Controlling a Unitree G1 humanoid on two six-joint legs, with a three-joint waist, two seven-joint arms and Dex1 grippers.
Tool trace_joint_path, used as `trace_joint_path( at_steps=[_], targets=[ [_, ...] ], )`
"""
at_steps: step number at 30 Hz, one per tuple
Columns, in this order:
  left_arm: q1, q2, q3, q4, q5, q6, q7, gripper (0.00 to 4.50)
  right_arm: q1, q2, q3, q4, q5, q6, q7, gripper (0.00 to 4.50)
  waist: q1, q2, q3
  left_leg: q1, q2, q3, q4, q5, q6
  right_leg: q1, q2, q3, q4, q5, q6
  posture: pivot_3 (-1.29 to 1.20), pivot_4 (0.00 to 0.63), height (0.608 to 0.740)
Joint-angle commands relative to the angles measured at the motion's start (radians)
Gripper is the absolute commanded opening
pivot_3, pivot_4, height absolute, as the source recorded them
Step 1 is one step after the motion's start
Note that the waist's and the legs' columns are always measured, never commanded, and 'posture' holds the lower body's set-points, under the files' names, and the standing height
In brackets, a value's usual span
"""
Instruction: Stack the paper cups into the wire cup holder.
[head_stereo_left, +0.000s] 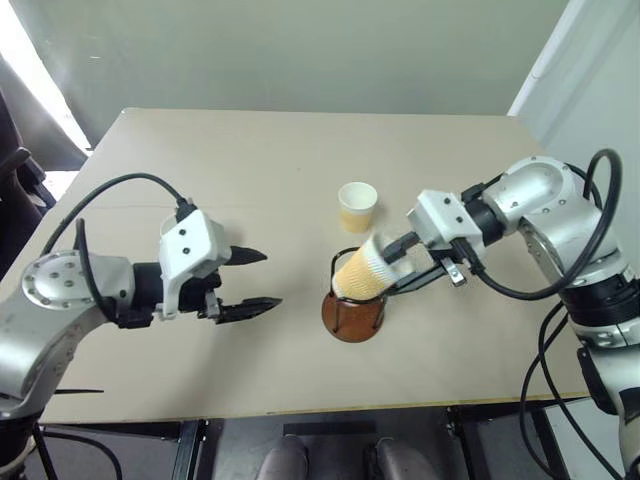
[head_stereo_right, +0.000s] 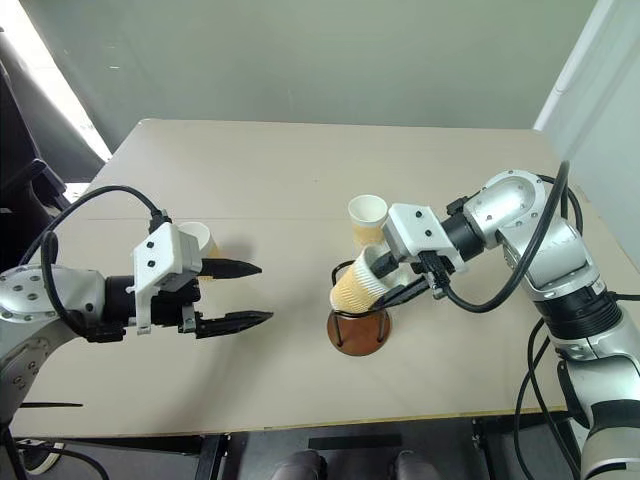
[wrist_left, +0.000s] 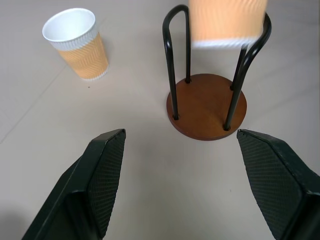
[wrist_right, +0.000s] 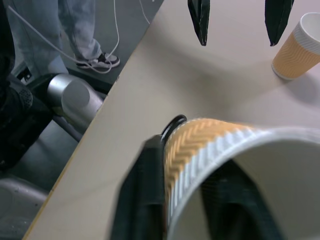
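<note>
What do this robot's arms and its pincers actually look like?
Both arms are rounded silver-grey metal segments with black joints and looping black cables. Each ends in a white boxy wrist block. The left gripper and right gripper each have two tapered black fingers with finely textured inner pads.

One paper cup (head_stereo_left: 358, 207) stands behind the wire cup holder (head_stereo_left: 353, 315)

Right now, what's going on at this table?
The right gripper has a paper cup tilted over the wire cup holder, one finger inside its mouth; the cup is not yet seated. The left gripper hovers open beside the holder, empty. Two more cups stand upright on the table: one behind the holder, another behind the left gripper.
</note>
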Motion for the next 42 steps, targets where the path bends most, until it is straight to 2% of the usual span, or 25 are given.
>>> trace_joint_path(
  at_steps=[1, 5, 6, 11, 15, 20, 27, 37, 40, 42],
  targets=[
    [0.007, 0.014, 0.051, -0.028, 0.000, -0.006, 0.006, 3.82, -0.006, -0.008, -0.007, 0.006, -0.021, -0.036, 0.011, 2.66, 0.000, 0.000, 0.000, 0.000, 0.000, 0.000, 0.000, 0.000, 0.000, 0.000, 0.000, 0.000, 0.000, 0.000, 0.000, 0.00, 0.150, 0.740],
    [0.015, 0.014, 0.060, -0.028, 0.006, -0.009, 0.009, 3.82, -0.087, 0.027, -0.039, 0.128, -0.032, -0.063, 0.002, 4.21, 0.000, 0.000, 0.000, 0.000, 0.000, 0.000, 0.000, 0.000, 0.000, 0.000, 0.000, 0.000, 0.000, 0.000, -0.001, 0.00, 0.150, 0.740],
    [0.019, 0.012, 0.065, -0.030, 0.006, -0.010, 0.010, 3.82, -0.115, 0.043, -0.043, 0.180, -0.050, -0.089, -0.014, 4.45, 0.000, 0.000, 0.000, 0.000, 0.000, 0.000, 0.000, 0.000, 0.000, -0.001, 0.000, 0.000, 0.001, 0.000, -0.001, 0.00, 0.150, 0.740],
    [0.029, 0.008, 0.072, -0.034, 0.009, -0.010, 0.020, 3.82, -0.293, 0.179, -0.030, 0.582, -0.200, -0.251, -0.191, 4.45, -0.003, 0.000, 0.000, 0.001, 0.001, 0.000, 0.000, 0.000, 0.000, -0.005, 0.000, 0.001, 0.010, -0.002, -0.005, 0.00, 0.150, 0.740],
    [0.026, 0.006, 0.063, -0.031, 0.024, -0.013, 0.041, 3.82, -0.385, 0.268, 0.015, 0.899, -0.330, -0.427, -0.280, 4.45, -0.003, 0.000, 0.000, 0.000, 0.001, 0.000, -0.002, 0.000, -0.001, -0.008, 0.000, 0.000, 0.011, -0.003, -0.007, 0.00, 0.150, 0.740],
    [0.010, -0.008, 0.056, -0.028, 0.057, -0.009, 0.101, 3.82, -0.434, 0.344, 0.041, 1.146, -0.443, -0.573, -0.340, 4.45, 0.001, 0.000, 0.000, -0.003, 0.001, -0.001, -0.002, -0.001, -0.004, -0.010, 0.001, 0.000, 0.013, -0.003, -0.007, 0.00, 0.150, 0.740],
    [-0.045, -0.053, 0.019, -0.015, 0.117, -0.003, 0.214, 3.82, -0.474, 0.403, 0.047, 1.316, -0.553, -0.643, -0.424, 4.45, 0.003, 0.000, 0.000, -0.008, 0.002, 0.000, -0.002, -0.002, -0.007, -0.013, 0.000, 0.000, 0.012, -0.002, -0.008, 0.00, 0.150, 0.740],
    [-0.084, -0.083, -0.023, -0.037, 0.135, 0.018, 0.258, 3.82, -0.502, 0.479, 0.076, 1.401, -0.670, -0.667, -0.541, 4.45, 0.003, 0.000, 0.000, -0.008, 0.003, 0.000, -0.002, -0.001, -0.009, -0.014, 0.001, -0.001, 0.013, -0.002, -0.009, 0.00, 0.150, 0.740],
    [-0.086, -0.083, -0.028, -0.043, 0.135, 0.024, 0.264, 3.82, -0.509, 0.502, 0.090, 1.418, -0.719, -0.671, -0.606, 3.87, 0.003, 0.000, 0.000, -0.008, 0.003, 0.000, -0.002, -0.002, -0.009, -0.014, 0.001, -0.001, 0.013, -0.002, -0.009, 0.00, 0.150, 0.740],
    [-0.087, -0.082, -0.028, -0.046, 0.134, 0.029, 0.267, 3.82, -0.513, 0.516, 0.088, 1.425, -0.736, -0.676, -0.627, 3.20, 0.003, 0.000, 0.000, -0.008, 0.003, 0.000, -0.002, -0.002, -0.010, -0.015, 0.001, -0.001, 0.013, -0.002, -0.009, 0.00, 0.150, 0.740]
  ],
)
